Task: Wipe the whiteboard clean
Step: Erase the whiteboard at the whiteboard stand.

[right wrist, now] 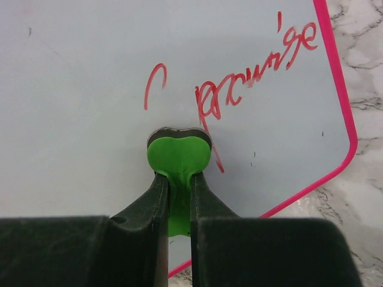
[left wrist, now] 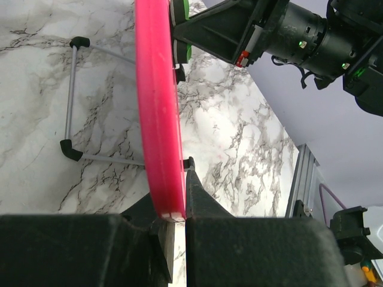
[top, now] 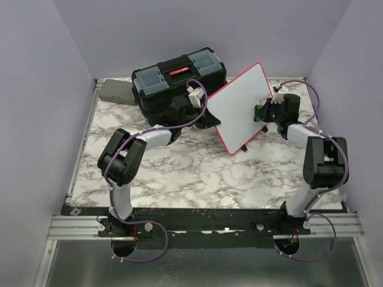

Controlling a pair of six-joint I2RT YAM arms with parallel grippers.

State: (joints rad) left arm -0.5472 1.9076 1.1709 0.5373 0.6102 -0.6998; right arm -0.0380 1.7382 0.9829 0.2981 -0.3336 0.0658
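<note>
The whiteboard [top: 242,104] with a pink-red frame stands tilted on its wire feet in the middle back of the table. My left gripper [top: 206,116] is shut on its left frame edge [left wrist: 158,119]. My right gripper [top: 265,112] is shut on a green heart-shaped eraser [right wrist: 178,158], whose dark felt face presses on the board face [right wrist: 90,107]. Red handwriting [right wrist: 251,78] remains just above and right of the eraser. The eraser also shows green in the left wrist view [left wrist: 184,36], against the board.
A black toolbox [top: 176,81] with clear lid compartments stands behind the board at the back. A small grey box [top: 116,92] lies at the back left. The board's wire stand [left wrist: 72,101] rests on the marble tabletop [top: 197,173].
</note>
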